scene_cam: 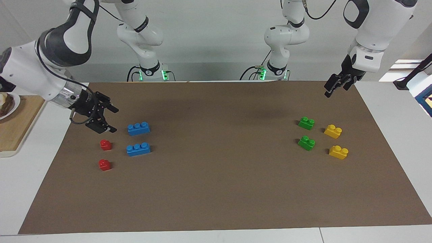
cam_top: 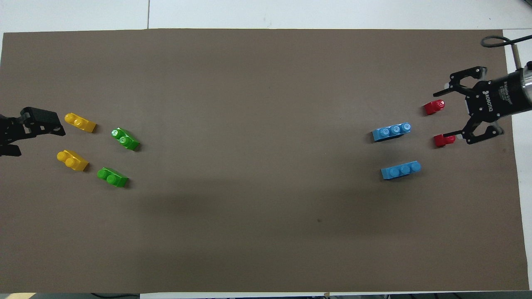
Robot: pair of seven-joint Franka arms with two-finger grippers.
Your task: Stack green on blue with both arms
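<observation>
Two green two-stud bricks [scene_cam: 306,123] [scene_cam: 306,142] lie on the brown mat toward the left arm's end; the overhead view shows them too [cam_top: 112,177] [cam_top: 125,139]. Two blue three-stud bricks [scene_cam: 138,128] [scene_cam: 138,149] [cam_top: 401,170] lie toward the right arm's end [cam_top: 392,132]. My right gripper [scene_cam: 115,119] [cam_top: 444,114] is open and empty, raised over the mat by the red bricks, beside the blue ones. My left gripper [scene_cam: 336,90] is open and empty, raised over the mat's edge by the yellow bricks.
Two red one-stud bricks [scene_cam: 105,144] [scene_cam: 104,164] lie beside the blue ones. Two yellow bricks [scene_cam: 333,131] [scene_cam: 338,152] lie beside the green ones. A wooden board [scene_cam: 13,131] with a plate stands off the mat at the right arm's end.
</observation>
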